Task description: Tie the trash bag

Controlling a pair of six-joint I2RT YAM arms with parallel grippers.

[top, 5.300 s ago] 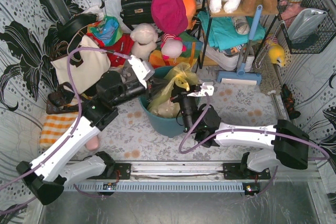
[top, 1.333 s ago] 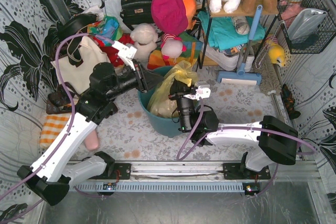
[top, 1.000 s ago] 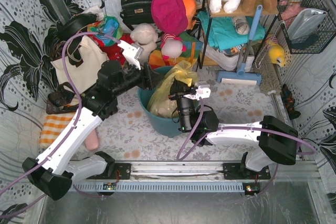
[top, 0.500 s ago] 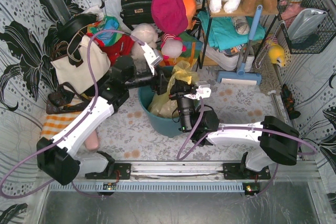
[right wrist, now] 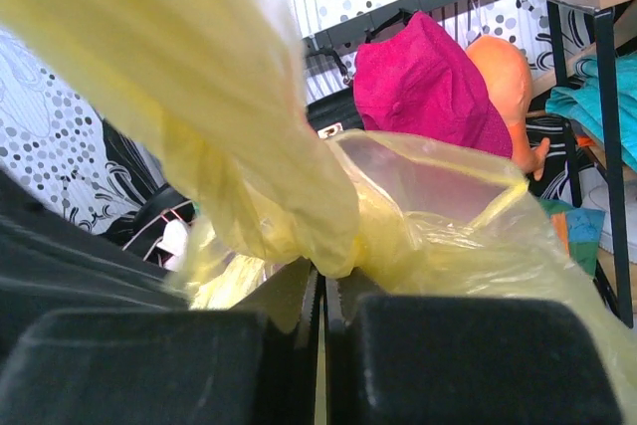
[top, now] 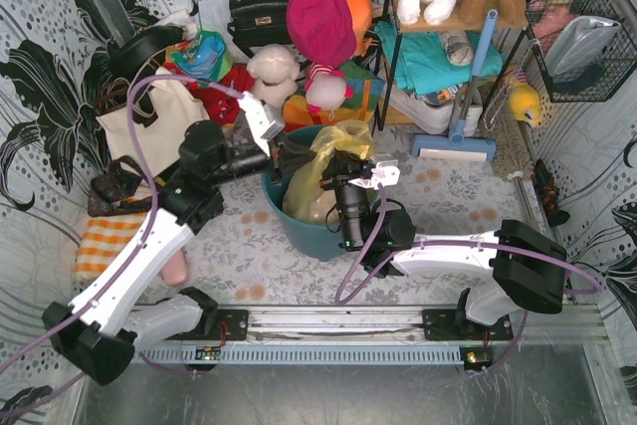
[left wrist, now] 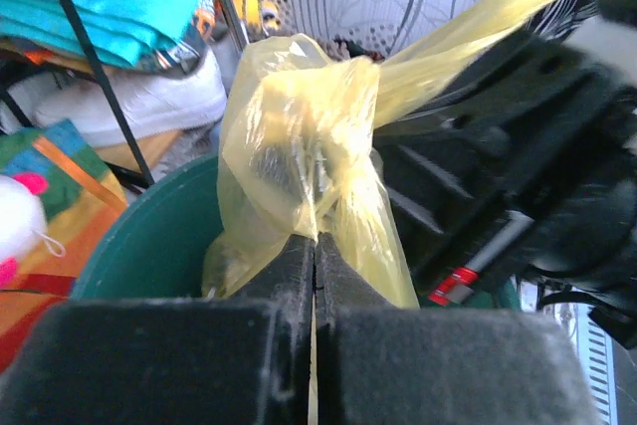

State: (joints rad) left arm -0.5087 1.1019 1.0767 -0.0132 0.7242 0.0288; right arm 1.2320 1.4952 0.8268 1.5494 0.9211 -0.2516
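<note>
Patterned table from above: the trash bag (top: 333, 151) sits in a teal bin (top: 299, 231) at frame centre. Soft toys (top: 274, 75) crowd the upper edge, and open room lies below the bin.

Left wrist view: the left gripper (left wrist: 315, 246) is clamped on plastic under a loose knot.

Right wrist view: the right gripper (right wrist: 320, 291) is clamped on a stretched bag tail. I judge the knot formed but not yet tight.

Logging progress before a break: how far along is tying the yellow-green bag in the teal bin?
Done: the thin translucent yellow-green trash bag sits in the round teal bin with its mouth gathered into a bunch, one twisted strand running off it. In hand: the left gripper and right gripper are both shut on the film. To do: no finished knot shows; the strands likely need pulling snug.
</note>
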